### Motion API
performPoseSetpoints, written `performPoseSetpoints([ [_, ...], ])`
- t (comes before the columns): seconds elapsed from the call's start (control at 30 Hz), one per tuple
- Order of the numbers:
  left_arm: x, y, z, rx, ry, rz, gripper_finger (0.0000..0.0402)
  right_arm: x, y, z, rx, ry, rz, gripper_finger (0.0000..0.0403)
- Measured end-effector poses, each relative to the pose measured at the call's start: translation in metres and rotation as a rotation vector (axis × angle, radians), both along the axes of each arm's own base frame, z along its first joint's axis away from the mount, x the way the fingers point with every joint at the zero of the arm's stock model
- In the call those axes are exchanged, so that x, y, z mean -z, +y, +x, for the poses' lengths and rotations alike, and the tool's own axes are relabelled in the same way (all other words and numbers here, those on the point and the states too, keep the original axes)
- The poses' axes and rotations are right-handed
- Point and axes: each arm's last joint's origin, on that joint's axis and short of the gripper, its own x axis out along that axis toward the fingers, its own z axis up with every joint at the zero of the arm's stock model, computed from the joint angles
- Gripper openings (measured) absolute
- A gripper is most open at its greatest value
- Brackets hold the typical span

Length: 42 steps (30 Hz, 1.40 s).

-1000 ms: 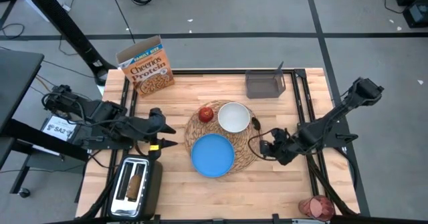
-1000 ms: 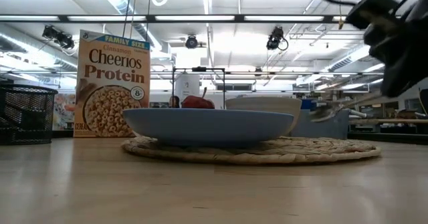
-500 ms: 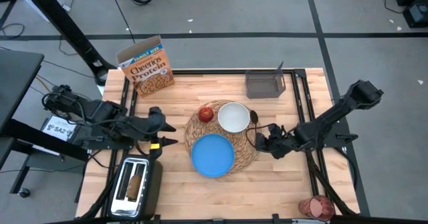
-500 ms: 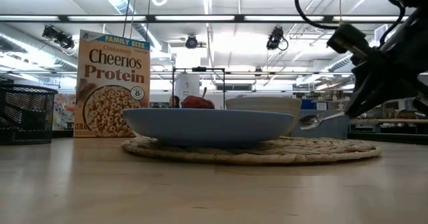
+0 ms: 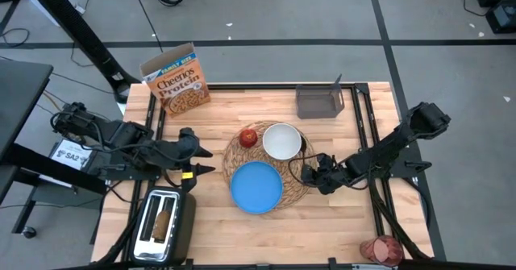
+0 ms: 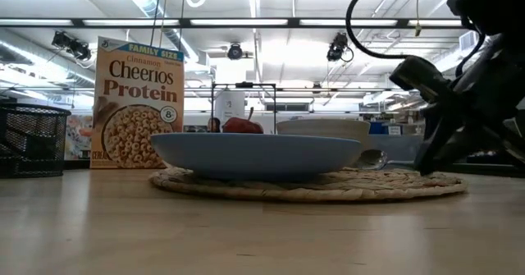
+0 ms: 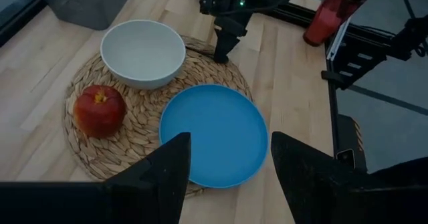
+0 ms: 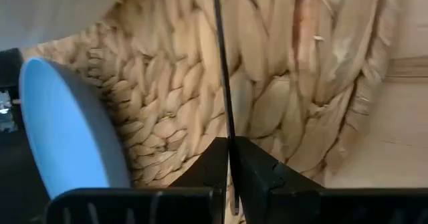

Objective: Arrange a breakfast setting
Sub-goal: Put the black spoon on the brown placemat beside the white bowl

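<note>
A round woven placemat (image 5: 300,191) lies mid-table, bearing a blue plate (image 5: 256,186), a white bowl (image 5: 282,141) and a red apple (image 5: 248,136). At the mat's right edge my right gripper (image 5: 308,168) is shut on a metal spoon (image 6: 373,158), next to the bowl. My left gripper (image 5: 199,162) hangs open left of the mat, with nothing between its fingers. The Cheerios box (image 5: 176,81) stands at the far left. A toast slice (image 5: 164,222) sticks out of a toaster. A pink glass (image 5: 381,249) lies at the near right. My right gripper pinches the spoon's thin handle (image 8: 226,127) between its two fingers. The fingers slant down from the table's right side, and the handle runs on ahead of them. The spoon's bowl end (image 6: 375,158) rests on the placemat to the right of the white bowl.
A grey plastic container (image 5: 319,102) stands at the far right of the table. The toaster (image 5: 161,226) fills the near left corner. Bare wood shows in front of the plate and between the mat and the cereal box.
My right gripper has gone down and toward the table's left, onto the placemat's right edge, carrying the spoon. The spoon, which hung clear of the mat, has sunk until its bowl end lies on the mat beside the white bowl.
</note>
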Motion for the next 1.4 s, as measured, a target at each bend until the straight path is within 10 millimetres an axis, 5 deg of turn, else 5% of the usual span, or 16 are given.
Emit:
performPoseSetpoints([
  [0.57, -0.008, 0.004, -0.009, -0.003, -0.049, -0.023, 0.0213, -0.009, -0.004, -0.012, -0.105, 0.089, -0.061, 0.0109],
  [0.87, -0.01, 0.005, -0.011, -0.005, -0.06, -0.016, 0.0213, -0.047, -0.01, 0.003, -0.228, 0.272, -0.321, 0.0109],
  [1.1, -0.01, 0.006, -0.011, -0.017, -0.064, -0.004, 0.0213, -0.027, -0.034, 0.019, -0.208, 0.443, -0.322, 0.0109],
  [1.4, -0.01, 0.006, -0.011, -0.033, -0.066, -0.031, 0.0213, -0.021, -0.041, 0.025, -0.232, 0.466, -0.371, 0.011],
])
